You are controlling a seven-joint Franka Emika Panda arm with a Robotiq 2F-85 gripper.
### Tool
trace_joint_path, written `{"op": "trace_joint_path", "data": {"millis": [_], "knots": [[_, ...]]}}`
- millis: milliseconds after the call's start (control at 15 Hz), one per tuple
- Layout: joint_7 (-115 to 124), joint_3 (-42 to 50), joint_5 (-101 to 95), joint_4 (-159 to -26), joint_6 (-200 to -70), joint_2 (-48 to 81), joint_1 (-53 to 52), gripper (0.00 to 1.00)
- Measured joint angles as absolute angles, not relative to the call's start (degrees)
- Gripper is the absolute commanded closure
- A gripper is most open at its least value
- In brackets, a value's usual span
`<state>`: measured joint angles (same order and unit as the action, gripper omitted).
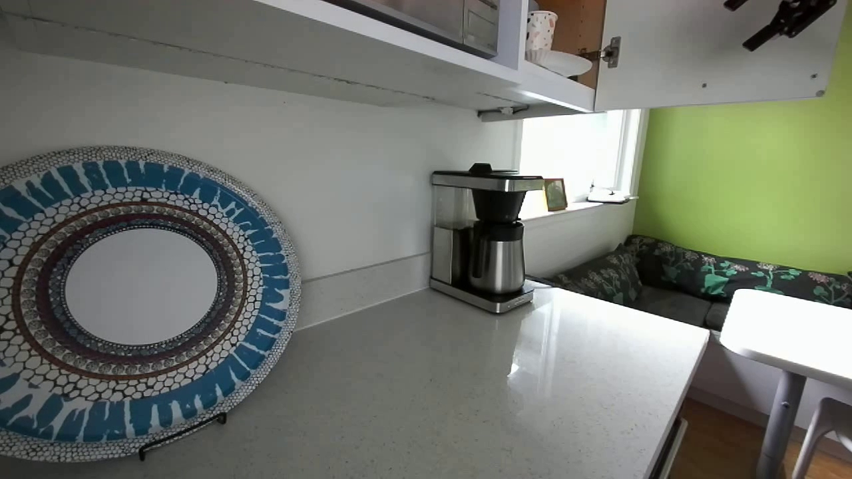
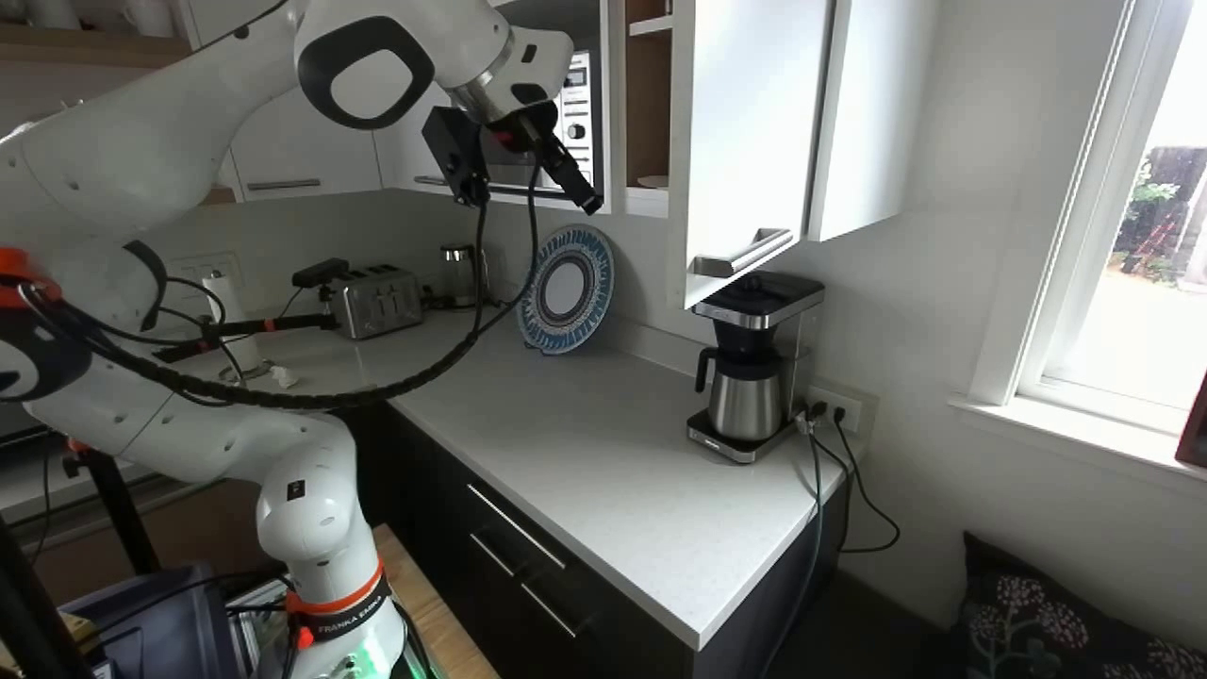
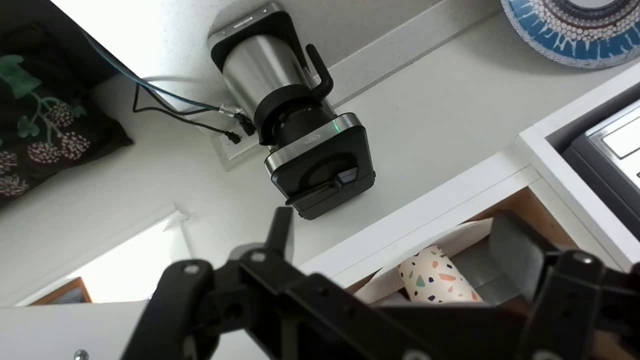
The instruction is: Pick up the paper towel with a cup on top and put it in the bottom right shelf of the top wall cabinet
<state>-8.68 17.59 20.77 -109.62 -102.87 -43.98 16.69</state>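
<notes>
On the bottom right shelf (image 1: 559, 86), the cup (image 1: 542, 30) stands upright on the paper towel (image 1: 566, 64); my gripper (image 2: 575, 184) hangs outside, fingers (image 3: 517, 247) spread, holding nothing. Risk: if I swing sideways too close, a finger could snag the towel's edge and tip the cup, or bump the cabinet door (image 1: 699, 60).

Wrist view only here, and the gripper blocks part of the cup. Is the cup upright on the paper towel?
Observer: Yes. In an exterior view the speckled cup stands upright on the paper towel, its upper end in sight.
Operator: Is the gripper inside the top wall cabinet?
Observer: No. Both exterior views show it outside.
Operator: And what holds up the blue-patterned plate?
Observer: A black wire stand, which shows at the plate's lower edge in an exterior view.
</notes>
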Motion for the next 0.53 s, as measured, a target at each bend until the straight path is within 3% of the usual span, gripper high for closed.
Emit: {"op": "trace_joint_path", "data": {"millis": [533], "knots": [[-12.61, 17.0, 15.23, -109.73, -103.65, -50.24, 13.37, 0.0]]}}
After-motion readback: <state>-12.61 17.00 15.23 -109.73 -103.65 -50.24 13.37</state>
